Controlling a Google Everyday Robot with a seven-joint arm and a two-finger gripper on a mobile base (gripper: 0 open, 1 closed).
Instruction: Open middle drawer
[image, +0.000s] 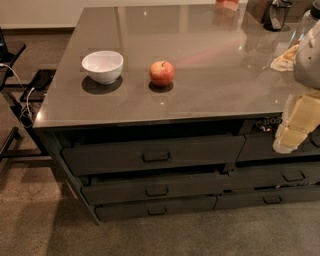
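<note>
Poster: Trouble I'd expect here is grabbing the wrong front. The gripper hangs at the right edge of the view, higher than the tabletop, well apart from the middle drawer. Can't tell whether it's open or closed from this angle. That drawer sits in the left stack, between the taller top drawer and the thin bottom drawer, with its small loop handle dead centre.

Reply: Yeah, three look-alike handles stacked close, so coming in a bit high or low hooks a neighbour. The loop also looks shallow, so a sloppy grip could slip off mid-pull, I reckon. And there's a dark gap along the top of that front, so it might bind if it's pulled off-axis.

Poster: Room-wise?

Reply: Pretty good. The carpet in front of the stack is bare, so the drawer has space to slide out and the arm can come down and cross left under the overhang. Just mind the tabletop edge above on the way over. The bowl and apple sit up top, back from that edge, so only a hard jolt would bother them. The dark frame with cables on the far left is off the likely path.
</note>
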